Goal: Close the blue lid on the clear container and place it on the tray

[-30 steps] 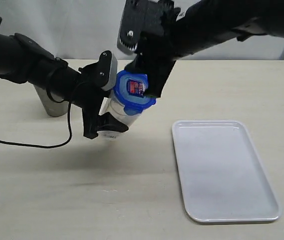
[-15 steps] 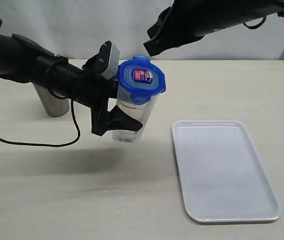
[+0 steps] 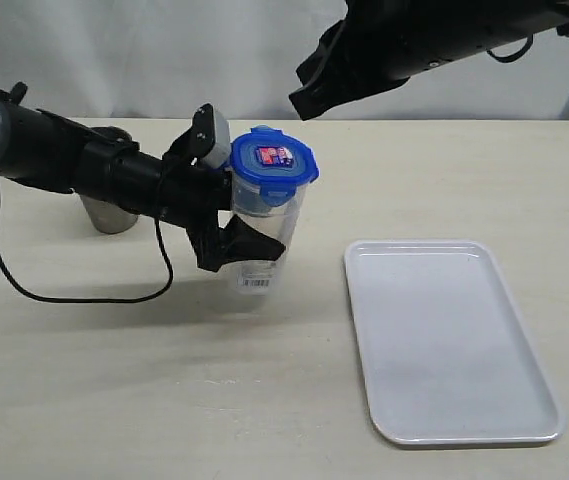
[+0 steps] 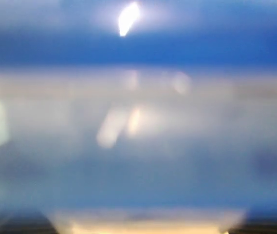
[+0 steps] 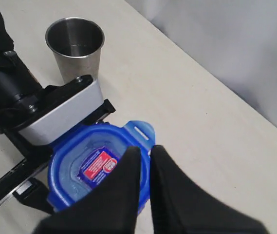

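The clear container (image 3: 257, 255) stands upright left of the tray (image 3: 444, 340), with its white label near the base. My left gripper (image 3: 254, 243) is shut on its middle from the left. The blue lid (image 3: 272, 165) sits on the container's mouth, sticker up. In the right wrist view one flap of the blue lid (image 5: 80, 170) sticks outward. My right gripper (image 5: 145, 150) hovers above the lid's edge, shut and holding nothing; in the exterior view the right gripper (image 3: 309, 90) is high above the table. The left wrist view is a blur of lid (image 4: 138, 48) and container (image 4: 138, 107).
A tapered steel cup (image 3: 109, 215) stands behind my left arm, and the same steel cup (image 5: 75, 46) shows in the right wrist view. A black cable (image 3: 74, 295) loops on the table under the left arm. The tray holds nothing.
My right gripper has let go of the lid and risen away to the upper right. My left gripper has turned the container from tilted to upright and lowered it slightly rightward.
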Controlling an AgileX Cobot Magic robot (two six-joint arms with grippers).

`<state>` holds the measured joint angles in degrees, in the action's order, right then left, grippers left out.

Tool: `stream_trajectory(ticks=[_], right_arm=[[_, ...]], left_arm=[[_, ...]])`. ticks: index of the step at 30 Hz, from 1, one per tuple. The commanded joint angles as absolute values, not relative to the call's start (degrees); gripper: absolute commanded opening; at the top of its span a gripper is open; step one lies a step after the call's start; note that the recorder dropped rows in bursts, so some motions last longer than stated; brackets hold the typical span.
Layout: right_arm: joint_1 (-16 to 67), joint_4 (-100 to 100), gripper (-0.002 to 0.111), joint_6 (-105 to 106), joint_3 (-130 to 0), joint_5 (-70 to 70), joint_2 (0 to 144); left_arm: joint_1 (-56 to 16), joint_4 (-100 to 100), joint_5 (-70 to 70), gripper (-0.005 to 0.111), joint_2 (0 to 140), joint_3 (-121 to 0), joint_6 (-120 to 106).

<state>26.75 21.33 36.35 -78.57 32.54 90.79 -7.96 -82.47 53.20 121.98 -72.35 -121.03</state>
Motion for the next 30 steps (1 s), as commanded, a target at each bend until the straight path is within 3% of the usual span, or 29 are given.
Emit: stream_trajectory(ticks=[1,22,25,30], right_arm=[[26.8,26.8,0.008,37.3,-78.3,33.9,92.8],[26.8,32.6,0.004,39.9,-78.4,38.4,104.3],[26.8,32.6,0.004,39.9,-78.4,38.4,104.3],[26.8,32.3,0.004,39.9,-78.4,38.5,104.2]], left_arm=[[-6.4,-84.6,56.7,0.000,121.9,-72.7,-122.8],[-6.4,-79.9,56.9,0.000,126.3,-72.7,-122.8],[-6.4,-78.7,56.6,0.014,126.3,-72.7,-122.8],[-6.4,-78.7,55.9,0.071,126.3,-72.7,-122.8]])
